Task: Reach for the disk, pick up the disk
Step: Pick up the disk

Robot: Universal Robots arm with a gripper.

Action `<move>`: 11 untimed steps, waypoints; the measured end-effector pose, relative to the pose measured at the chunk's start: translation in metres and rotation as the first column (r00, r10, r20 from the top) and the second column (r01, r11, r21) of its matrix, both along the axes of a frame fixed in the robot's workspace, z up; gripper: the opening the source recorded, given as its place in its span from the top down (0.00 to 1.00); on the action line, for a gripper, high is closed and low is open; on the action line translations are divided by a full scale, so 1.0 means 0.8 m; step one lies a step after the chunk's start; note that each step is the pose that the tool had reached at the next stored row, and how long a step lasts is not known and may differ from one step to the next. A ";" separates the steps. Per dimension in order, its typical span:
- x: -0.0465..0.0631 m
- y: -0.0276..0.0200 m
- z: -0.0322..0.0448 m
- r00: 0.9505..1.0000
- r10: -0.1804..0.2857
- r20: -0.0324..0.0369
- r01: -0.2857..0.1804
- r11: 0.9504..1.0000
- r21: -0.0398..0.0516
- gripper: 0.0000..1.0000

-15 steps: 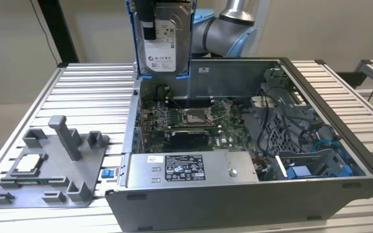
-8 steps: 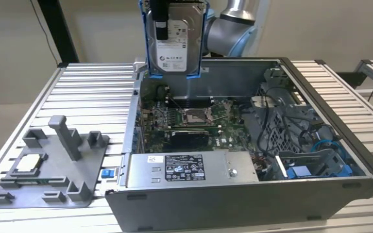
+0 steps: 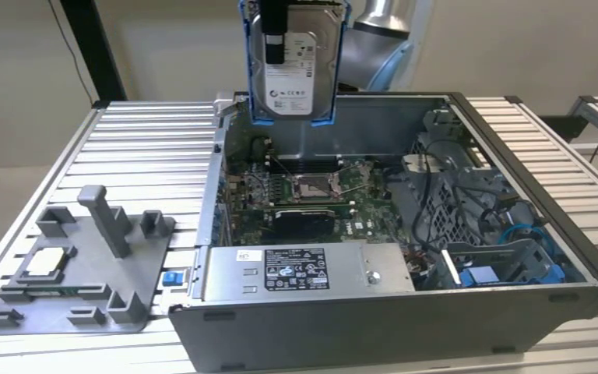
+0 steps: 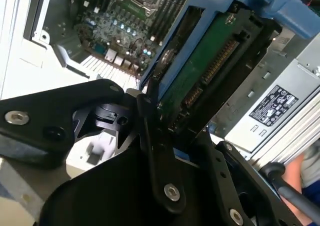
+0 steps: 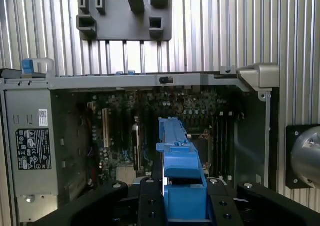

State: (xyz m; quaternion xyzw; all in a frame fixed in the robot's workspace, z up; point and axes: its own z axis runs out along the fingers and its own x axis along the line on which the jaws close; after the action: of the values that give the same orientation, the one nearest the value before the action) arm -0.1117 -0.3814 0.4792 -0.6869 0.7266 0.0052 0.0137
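The ribbed metal surface (image 3: 153,148) carries an open computer case (image 3: 403,312) nearest you, and above its far wall your gripper (image 3: 274,47) holds the disk (image 3: 297,70) upright in the air, jaws closed on its flat faces inside the blue bracket (image 3: 332,117). Judge it rigid, fairly heavy, smooth and shock-sensitive. Keep hold on the metal body, since the bracket probably flexes.

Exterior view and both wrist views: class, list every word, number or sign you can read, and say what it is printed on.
White label on the disk, held by the gripper: print too small to read.
Black-and-white sticker on the long grey metal box: lines and symbols, none legible in any view.
Small white sticker on that box: blurred.
Nothing can be quoted.
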 end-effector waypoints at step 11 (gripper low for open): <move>0.032 -0.0009 -0.0001 1.000 0.000 0.000 0.000 1.000 0.000 1.00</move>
State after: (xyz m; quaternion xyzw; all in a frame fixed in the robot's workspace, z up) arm -0.0865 -0.3822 0.4792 -0.6869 0.7266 0.0053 0.0136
